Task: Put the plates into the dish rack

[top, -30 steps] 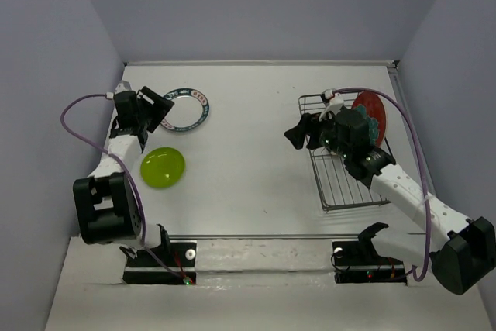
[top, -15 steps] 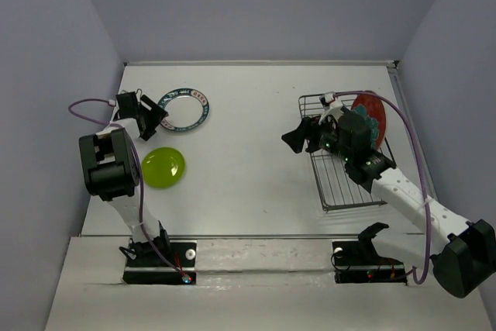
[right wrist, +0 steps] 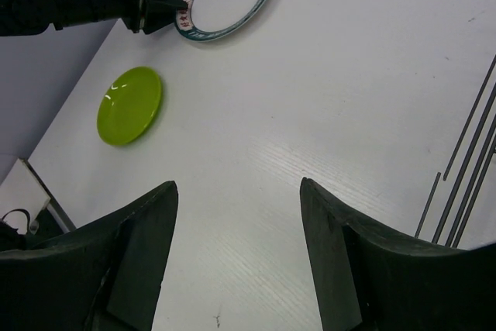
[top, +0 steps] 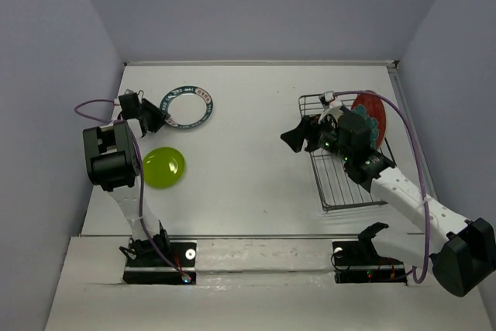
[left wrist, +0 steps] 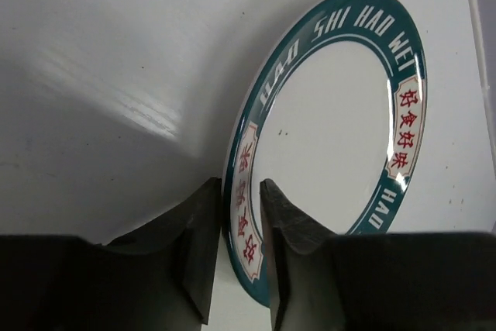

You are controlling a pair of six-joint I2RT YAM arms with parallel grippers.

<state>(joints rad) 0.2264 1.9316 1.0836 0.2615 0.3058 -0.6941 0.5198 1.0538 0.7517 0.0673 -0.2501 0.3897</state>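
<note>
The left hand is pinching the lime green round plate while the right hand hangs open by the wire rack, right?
Not quite: the left wrist view shows the left hand pinching the white round plate with a dark green lettered rim. The right hand does hang open by the dark grey wire rack.

Your white lettered plate (top: 186, 108) lies far-left, lime plate (top: 163, 167) by the left edge, red-teal plate (top: 370, 120) upright in the right-edge rack (top: 345, 187).
</note>
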